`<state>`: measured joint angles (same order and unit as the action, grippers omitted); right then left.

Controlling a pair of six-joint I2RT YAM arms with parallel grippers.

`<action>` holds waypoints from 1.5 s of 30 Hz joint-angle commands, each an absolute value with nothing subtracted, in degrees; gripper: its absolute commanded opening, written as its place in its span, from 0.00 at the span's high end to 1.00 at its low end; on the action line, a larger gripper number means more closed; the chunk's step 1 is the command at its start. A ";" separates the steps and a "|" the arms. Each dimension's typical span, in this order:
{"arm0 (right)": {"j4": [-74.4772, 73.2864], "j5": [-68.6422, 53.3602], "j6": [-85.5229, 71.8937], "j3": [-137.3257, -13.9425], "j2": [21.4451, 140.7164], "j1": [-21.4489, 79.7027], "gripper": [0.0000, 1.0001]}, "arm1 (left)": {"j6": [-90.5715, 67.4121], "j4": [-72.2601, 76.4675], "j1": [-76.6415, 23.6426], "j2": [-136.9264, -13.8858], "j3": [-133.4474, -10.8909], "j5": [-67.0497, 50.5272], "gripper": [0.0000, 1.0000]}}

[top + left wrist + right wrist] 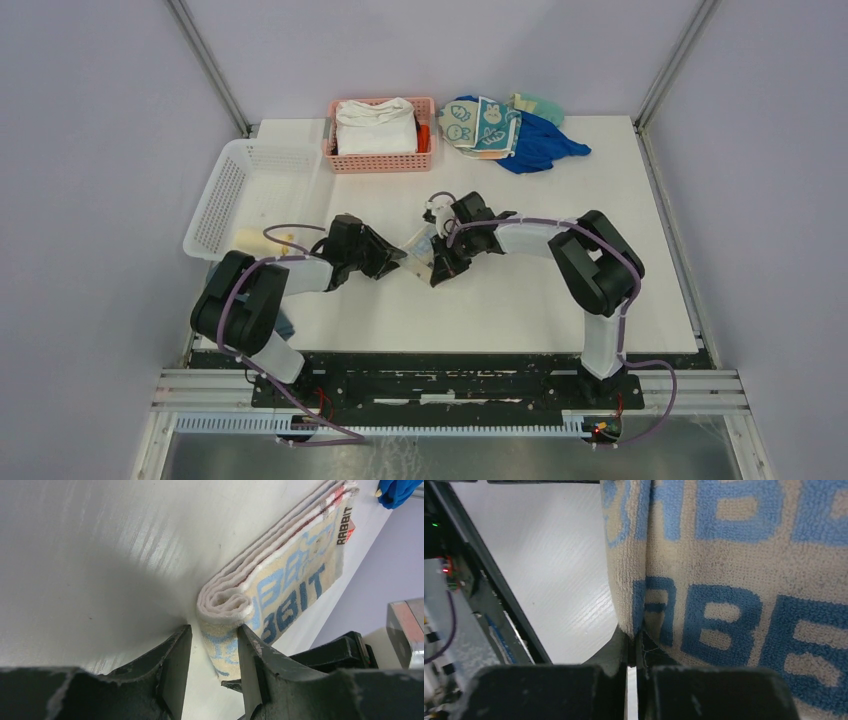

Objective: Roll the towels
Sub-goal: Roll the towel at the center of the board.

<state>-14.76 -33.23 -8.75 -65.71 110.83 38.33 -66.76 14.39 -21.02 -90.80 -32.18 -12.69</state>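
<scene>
The beige towel with blue "RABBIT" lettering [420, 248] lies folded into a long strip near the table's middle, between my two grippers. Its near end is curled into a small roll, which shows in the left wrist view [295, 575]. My left gripper [392, 262] [215, 630] is open and straddles that rolled end. The right finger touches the roll and a thin gap shows beside the left one. My right gripper [438, 268] [634, 637] is shut on an edge of the same towel [734, 580]. A cloth with rabbit faces [478, 124] lies at the back.
A pink basket [428, 160] holding a thick white folded cloth [375, 126] stands at the back. A white basket [232, 185] at the left has a pale yellow thing [262, 240] at its near corner. A blue cloth [540, 146] [395, 490] lies by the rabbit-face cloth.
</scene>
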 commanded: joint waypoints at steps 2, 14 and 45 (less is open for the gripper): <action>-7.78 -42.75 -18.37 -61.96 113.57 35.55 0.94 | -65.64 5.99 -21.00 -94.14 -32.43 -10.46 0.54; -17.81 -11.26 -10.75 -61.05 96.67 40.41 0.60 | -64.62 3.50 -21.09 -99.08 -34.04 -9.14 0.59; -22.76 12.48 3.16 -71.26 110.28 55.15 0.55 | -62.80 0.91 -21.29 -98.03 -35.34 -8.16 0.58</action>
